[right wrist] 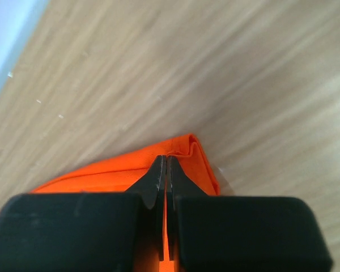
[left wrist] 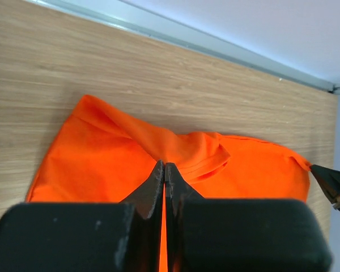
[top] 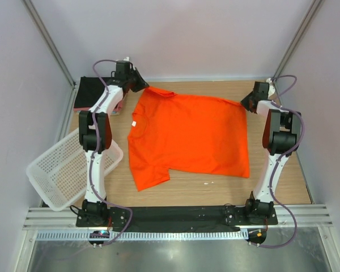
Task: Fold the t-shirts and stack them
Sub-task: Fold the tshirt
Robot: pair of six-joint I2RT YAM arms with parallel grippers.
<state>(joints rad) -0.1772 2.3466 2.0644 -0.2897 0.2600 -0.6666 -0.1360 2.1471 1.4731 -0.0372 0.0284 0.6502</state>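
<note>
One orange t-shirt (top: 187, 133) lies spread, not yet folded, on the surface (top: 283, 175), its far corners pinched by the left tool (top: 143, 85) and right tool (top: 245, 102); folded t-shirts (top: 89, 92) sit stacked far-left.

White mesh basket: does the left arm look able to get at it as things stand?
Probably not yet: the left pincer is shut on the far edge of the orange t-shirt and must release first. The white mesh basket lies uncovered beside that arm.
</note>
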